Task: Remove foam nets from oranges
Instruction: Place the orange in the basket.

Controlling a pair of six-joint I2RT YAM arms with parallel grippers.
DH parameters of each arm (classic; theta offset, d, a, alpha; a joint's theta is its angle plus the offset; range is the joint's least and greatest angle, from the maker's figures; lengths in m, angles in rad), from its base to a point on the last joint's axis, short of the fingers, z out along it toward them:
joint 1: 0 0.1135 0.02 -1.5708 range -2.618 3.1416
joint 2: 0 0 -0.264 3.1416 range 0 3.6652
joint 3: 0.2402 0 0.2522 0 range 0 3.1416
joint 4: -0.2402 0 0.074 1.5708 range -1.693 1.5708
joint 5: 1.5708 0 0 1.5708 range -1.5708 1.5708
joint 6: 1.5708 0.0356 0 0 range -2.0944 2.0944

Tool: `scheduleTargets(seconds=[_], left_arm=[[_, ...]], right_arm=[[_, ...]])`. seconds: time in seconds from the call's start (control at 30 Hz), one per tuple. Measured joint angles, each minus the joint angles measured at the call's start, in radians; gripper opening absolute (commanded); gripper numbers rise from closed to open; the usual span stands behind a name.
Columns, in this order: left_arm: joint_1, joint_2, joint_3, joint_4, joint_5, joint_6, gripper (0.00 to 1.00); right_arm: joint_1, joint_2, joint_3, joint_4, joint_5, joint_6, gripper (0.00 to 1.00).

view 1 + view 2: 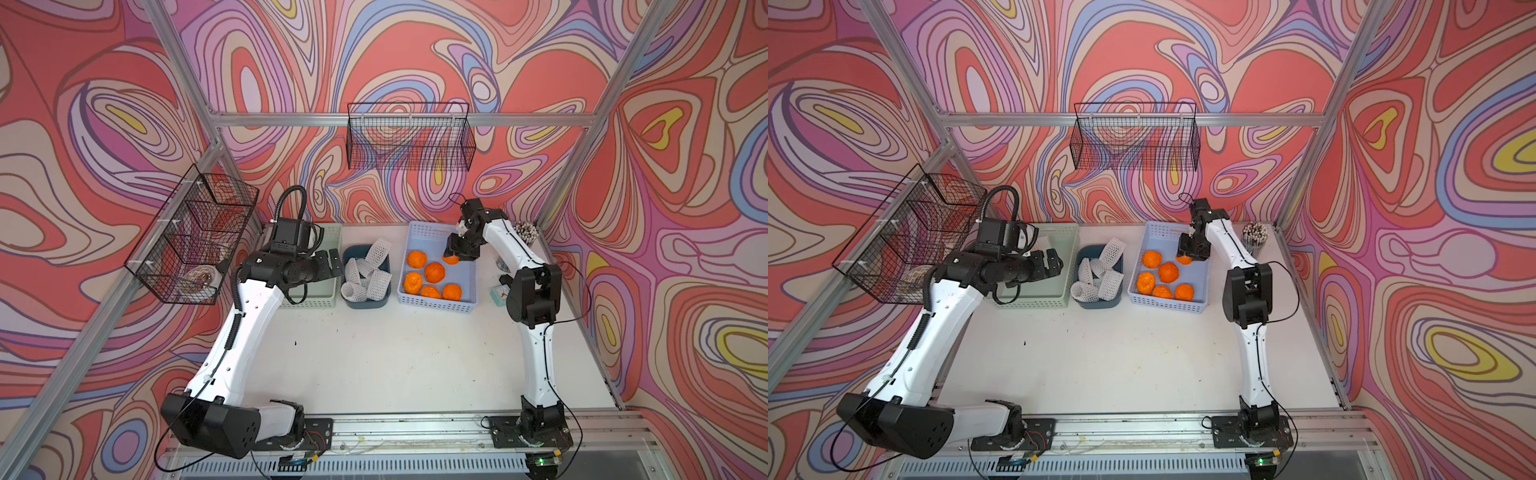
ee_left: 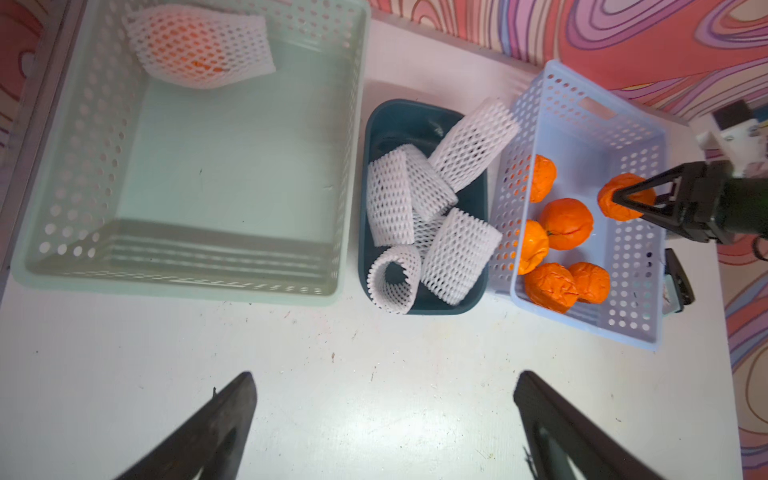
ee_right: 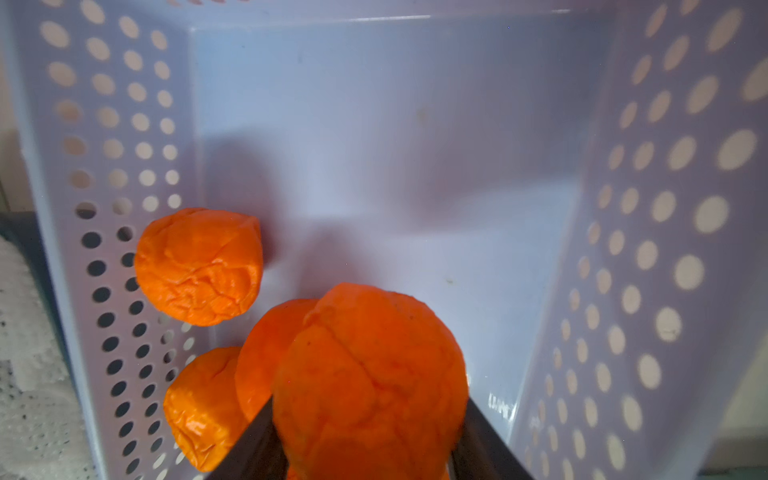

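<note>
Right gripper (image 1: 455,250) clamps a bare orange (image 3: 370,374) above the blue basket (image 2: 582,104); left gripper (image 2: 386,376) gapes empty; one netted orange (image 2: 199,45) lies in the green basket (image 2: 353,124); a high release could bounce fruit out.

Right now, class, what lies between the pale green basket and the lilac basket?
A dark teal bin of empty foam nets, seen in both top views and the left wrist view.
</note>
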Motion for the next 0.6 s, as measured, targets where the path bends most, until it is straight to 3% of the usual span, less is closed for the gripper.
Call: scheduleTargets(seconds=[0.33,0.6], left_arm=[[0.159,0.162,0.016,0.025,0.023,-0.119,1.0],[0.186,0.292,0.095,0.096,0.016,-0.276,1.0]], right_arm=[[-0.005,0.005,-0.093,0.058,-0.009,0.015,0.84],[-0.004,-0.103,-0.185,0.104,-0.04,0.018,0.9]])
